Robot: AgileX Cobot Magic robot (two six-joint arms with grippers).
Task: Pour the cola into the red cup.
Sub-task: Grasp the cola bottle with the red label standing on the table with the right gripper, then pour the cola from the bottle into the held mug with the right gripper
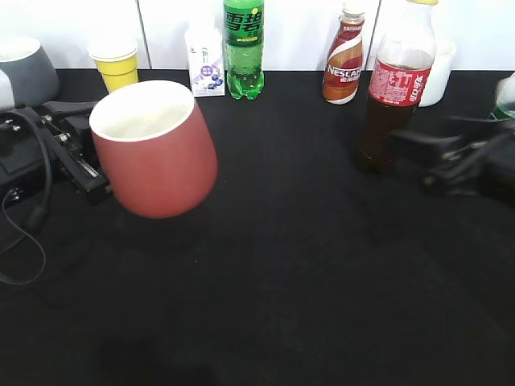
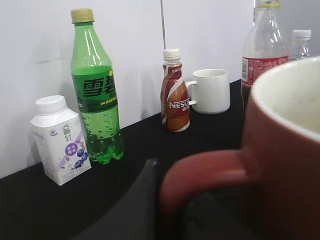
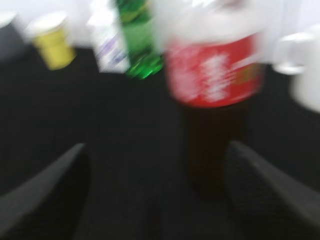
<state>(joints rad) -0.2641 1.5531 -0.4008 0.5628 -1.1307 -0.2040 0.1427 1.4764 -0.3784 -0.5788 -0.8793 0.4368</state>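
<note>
Reaching: right gripper (image 3: 157, 190), jaws spread wide, apparently not yet touching the cola (image 1: 397, 88) upright on the bench (image 1: 306, 265). Centre jaws below label. Left gripper (image 1: 80, 173) grasps the red cup (image 1: 154, 149), lifted.

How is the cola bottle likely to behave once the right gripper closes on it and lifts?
The cola bottle is tall and narrow, so a push up high would probably tip it. Dark liquid fills only the lower part, so it is likely light and may slosh. The clear plastic wall probably gives under a squeeze. The right gripper is open just below its label.
</note>
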